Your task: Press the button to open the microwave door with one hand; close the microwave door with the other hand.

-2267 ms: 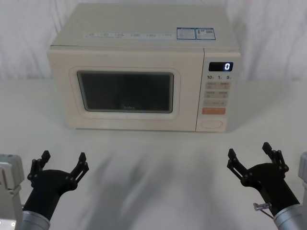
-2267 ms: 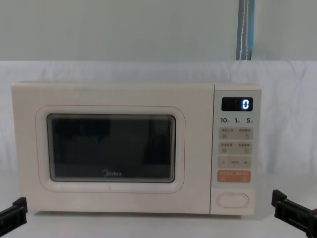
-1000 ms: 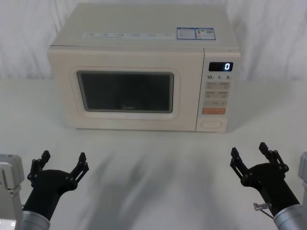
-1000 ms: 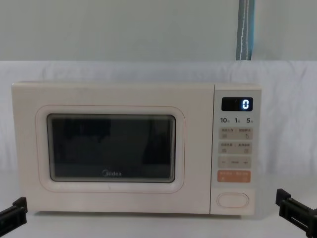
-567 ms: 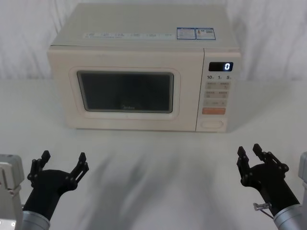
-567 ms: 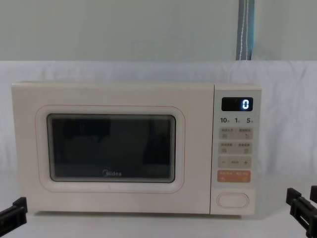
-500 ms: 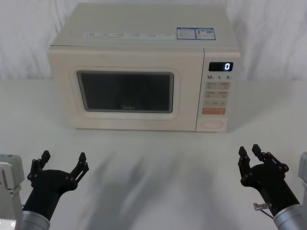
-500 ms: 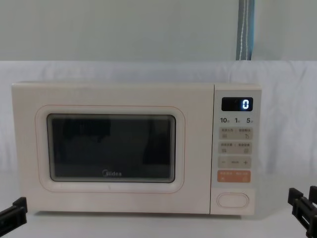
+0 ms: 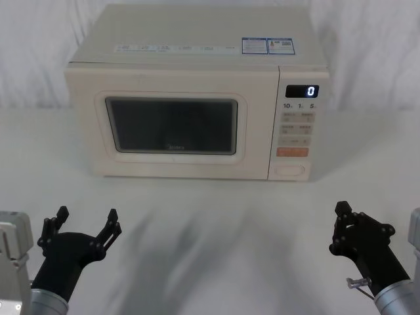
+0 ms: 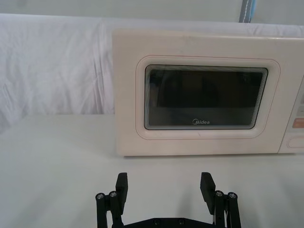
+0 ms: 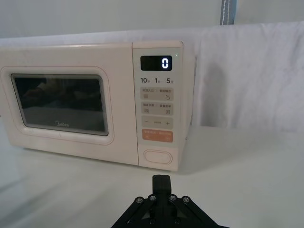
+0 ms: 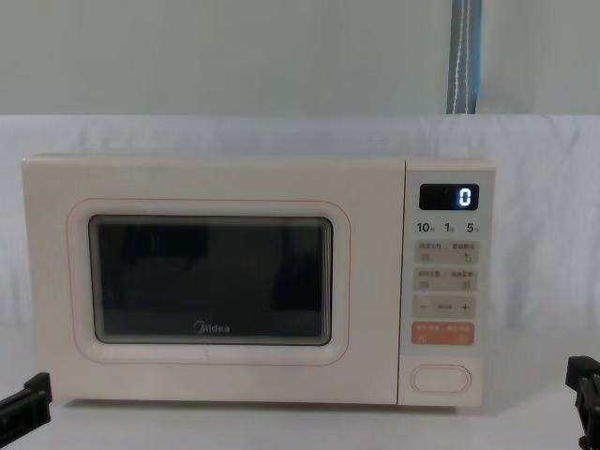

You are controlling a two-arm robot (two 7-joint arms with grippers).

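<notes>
The cream microwave (image 9: 197, 49) stands at the back of the table, its display reading "0". Its door (image 9: 170, 125) with the dark window is flush with the front, closed. The wide pill-shaped button (image 9: 291, 170) sits at the bottom of the control panel, also clear in the right wrist view as the button (image 11: 158, 156). My right gripper (image 9: 342, 211) hovers low in front of the panel, well short of it, fingers shut together with nothing between them. At the near left, my left gripper (image 9: 85, 220) rests open and empty, far from the door (image 10: 206, 99).
A white cloth covers the table (image 9: 216, 216) and hangs as a backdrop behind the oven. An orange rectangular key (image 9: 292, 152) and small beige keys sit above the button. A bare stretch of tabletop lies between both grippers and the microwave front.
The right gripper's fingers have closed from wide open to fully shut while staying in about the same place. The left arm and the microwave have not moved.
</notes>
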